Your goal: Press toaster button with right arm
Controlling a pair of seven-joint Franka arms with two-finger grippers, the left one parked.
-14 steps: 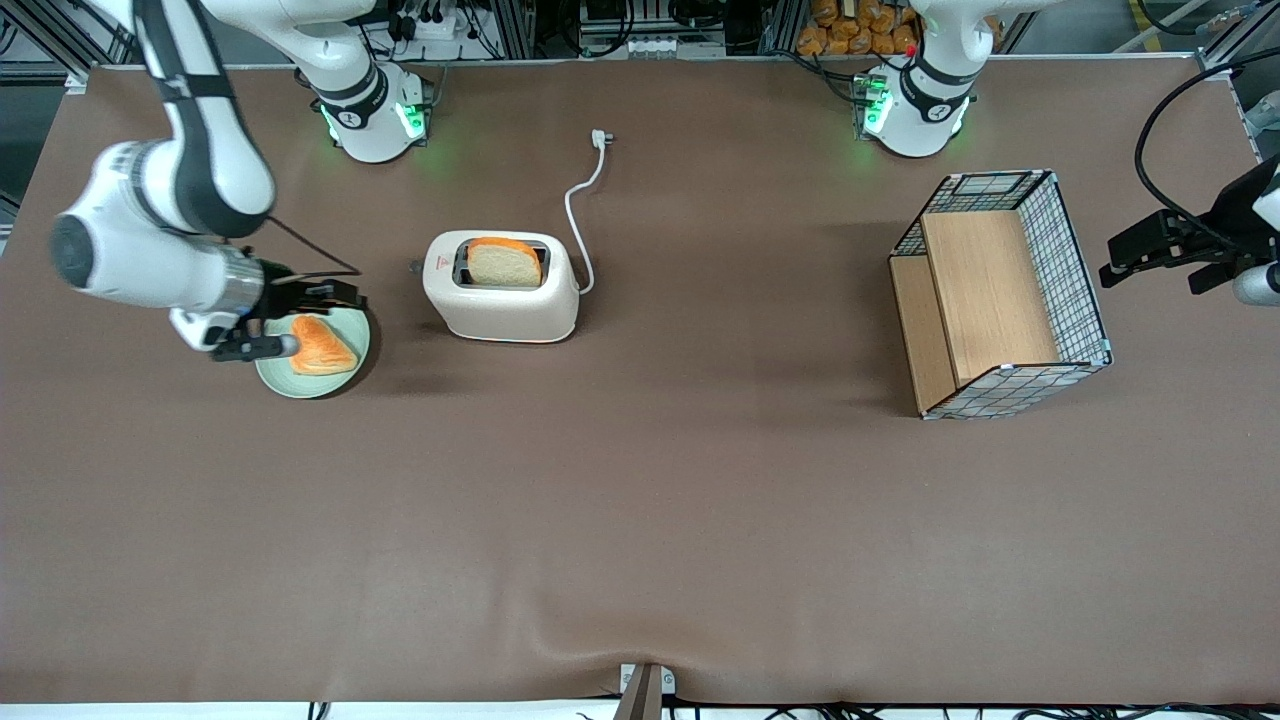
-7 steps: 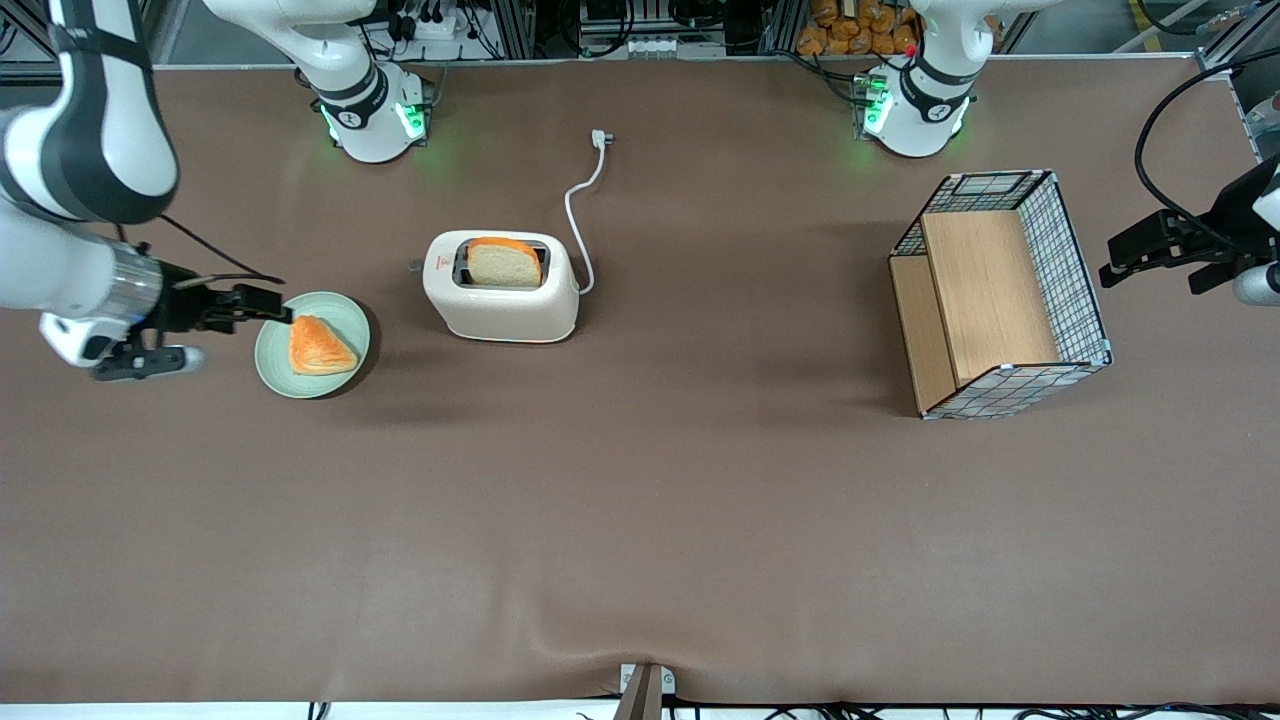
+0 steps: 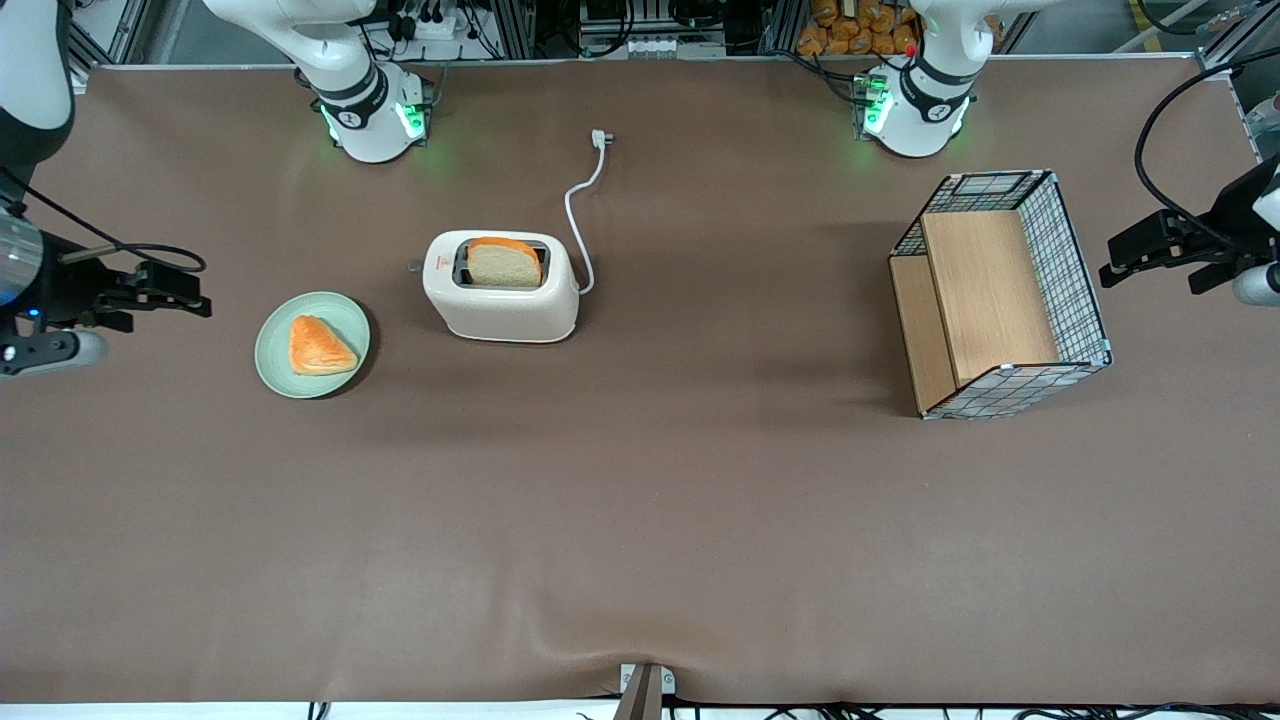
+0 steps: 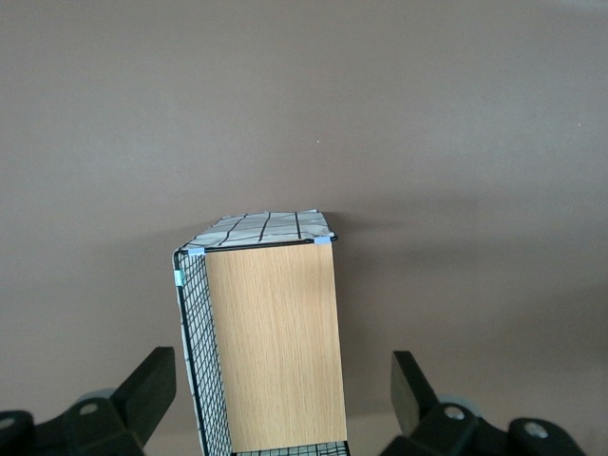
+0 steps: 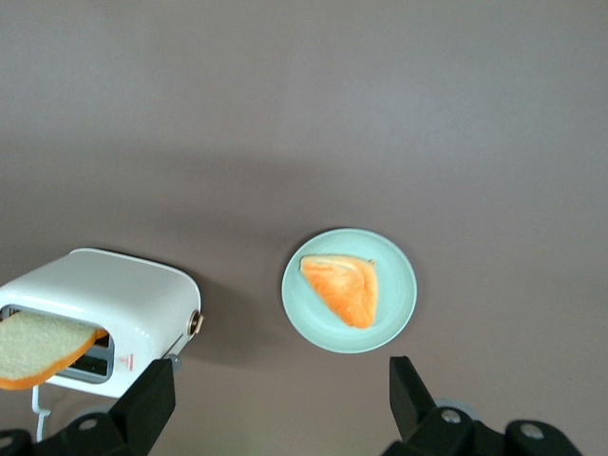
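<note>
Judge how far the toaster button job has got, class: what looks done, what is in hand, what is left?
Done: a bread slice sits in the toaster but stands out of the slot, so the button looks unpressed. In hand: nothing. The gripper is open and empty, toward the working arm's end of the table, with the plate between it and the toaster. Left: probably reaching the button and pressing it.

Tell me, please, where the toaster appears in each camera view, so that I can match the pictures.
Front view: the toaster stands beside the green plate, toward the parked arm's end from it; the hand hovers open past the plate, toward the working arm's end.
Right wrist view: the toaster is beside the plate.
Left wrist view: not in it.
Shared landmark: the plate.
</note>
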